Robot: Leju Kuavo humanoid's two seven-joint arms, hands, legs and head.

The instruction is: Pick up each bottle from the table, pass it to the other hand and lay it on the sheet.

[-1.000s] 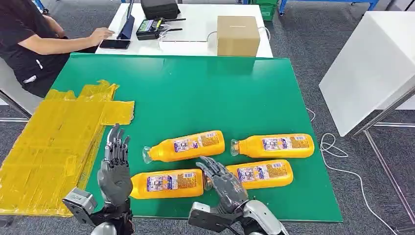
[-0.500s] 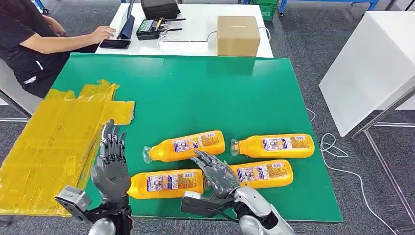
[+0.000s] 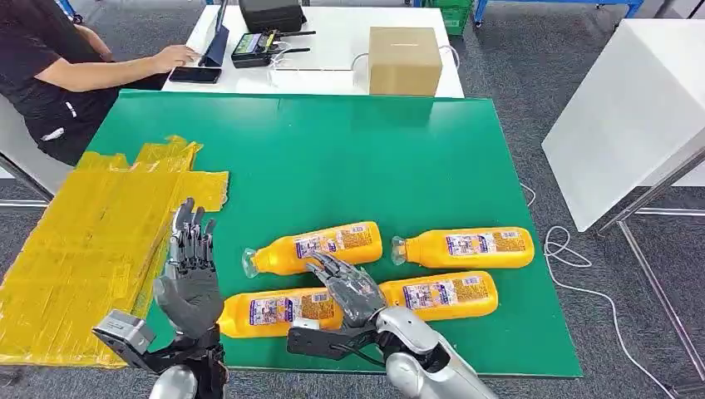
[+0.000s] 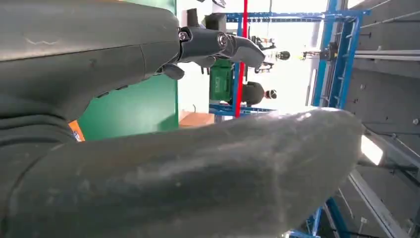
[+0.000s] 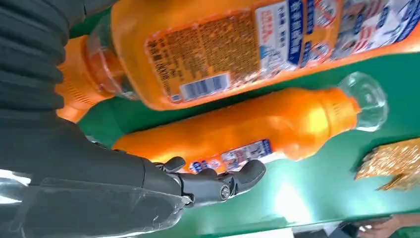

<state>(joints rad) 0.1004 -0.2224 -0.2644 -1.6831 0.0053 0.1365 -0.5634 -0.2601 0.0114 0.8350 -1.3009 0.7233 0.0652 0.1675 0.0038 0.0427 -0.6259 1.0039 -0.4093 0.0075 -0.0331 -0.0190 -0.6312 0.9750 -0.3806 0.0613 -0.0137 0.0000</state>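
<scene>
My right hand (image 3: 345,285) hovers fingers spread over the near-left bottle (image 3: 278,310), right above its base end, gripping nothing. Three more bottles lie on the green table (image 3: 366,158): one (image 3: 320,246) just behind my hand, one (image 3: 441,293) beside it on the right, one (image 3: 465,247) far right. My left hand (image 3: 189,278) is upright, spread and empty, next to the yellow sheet (image 3: 91,249).

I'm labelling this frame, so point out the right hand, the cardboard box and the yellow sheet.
right hand (image 3: 345,287), head view, on the back of the hand
cardboard box (image 3: 404,60), head view, on its front face
yellow sheet (image 3: 91,249), head view, on its flat middle
</scene>
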